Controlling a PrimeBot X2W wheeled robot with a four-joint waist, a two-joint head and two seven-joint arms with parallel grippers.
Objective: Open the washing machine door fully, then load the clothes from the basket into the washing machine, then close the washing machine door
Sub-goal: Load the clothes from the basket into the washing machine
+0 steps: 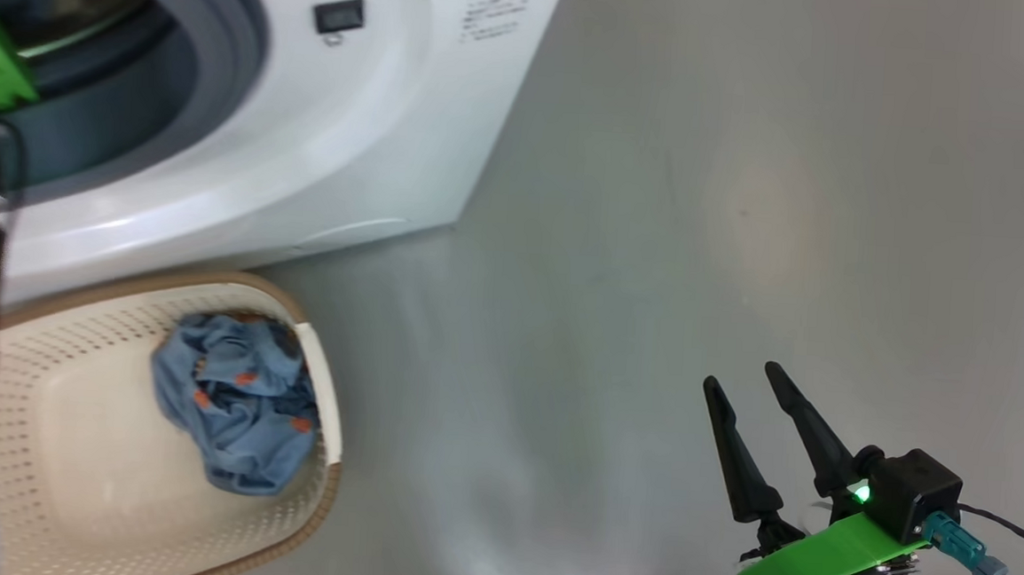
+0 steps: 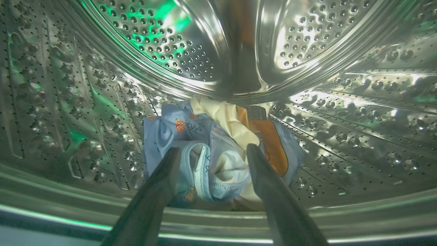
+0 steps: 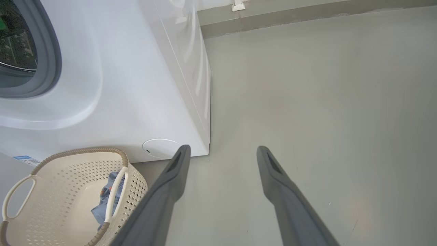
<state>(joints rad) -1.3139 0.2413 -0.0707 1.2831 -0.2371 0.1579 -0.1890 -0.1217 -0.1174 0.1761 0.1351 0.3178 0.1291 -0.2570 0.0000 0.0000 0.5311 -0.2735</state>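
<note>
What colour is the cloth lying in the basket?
Light blue with little orange-brown prints; the cloth in the basket shows best in the head view.

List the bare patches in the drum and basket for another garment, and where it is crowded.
In the drum, bare steel lies either side of the blue-and-cream garment, which crowds the bottom middle. In the basket, the floor is bare left of the blue garment, bunched against the right wall.

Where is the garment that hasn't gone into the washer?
In the head view, lower left, the garment lies bunched against the right wall of the basket, just below the washing machine.
</note>
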